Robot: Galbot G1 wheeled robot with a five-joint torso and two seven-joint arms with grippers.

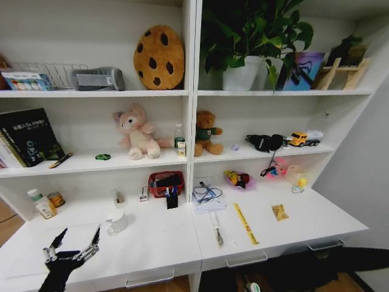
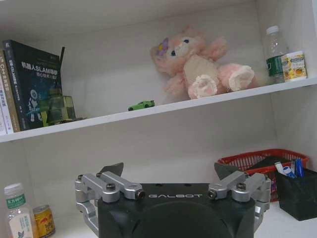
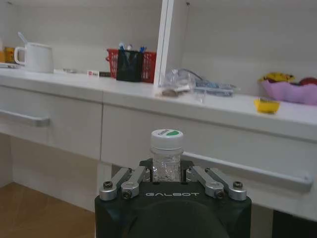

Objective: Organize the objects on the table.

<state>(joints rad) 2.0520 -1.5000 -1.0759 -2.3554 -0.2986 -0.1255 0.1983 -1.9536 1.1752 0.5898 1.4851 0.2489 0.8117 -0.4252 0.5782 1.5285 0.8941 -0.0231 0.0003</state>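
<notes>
The right tool (image 3: 167,182) is down low in front of the surface (image 3: 233,106), below its top edge and facing the drawers. It is pinching a small clear bottle (image 3: 167,157) with a white and green cap. The fingers press on the bottle's lower body from both sides, and the cap sticks up above them. The bottle stands straight. It looks light and hard, and its smooth sides could be slippery, so I think the best place to hold it is around the middle of the body, not by the cap. Squeezing too hard might make it pop out. The left tool (image 1: 74,248) hangs over the left front part of the surface (image 1: 158,243), near a white mug (image 1: 116,221). Its fingers are spread wide apart and hold nothing. A tiny green toy car (image 2: 141,105) sits on the shelf next to a pink plush toy (image 2: 198,64). It is small, hard and light, and its wheels may let it roll away, so grabbing it by its two sides seems safest. Blue pens (image 2: 298,167) stand in a black holder (image 2: 295,193) beside a red basket (image 2: 257,161). They are thin, stiff and easy to pinch around the middle.
</notes>
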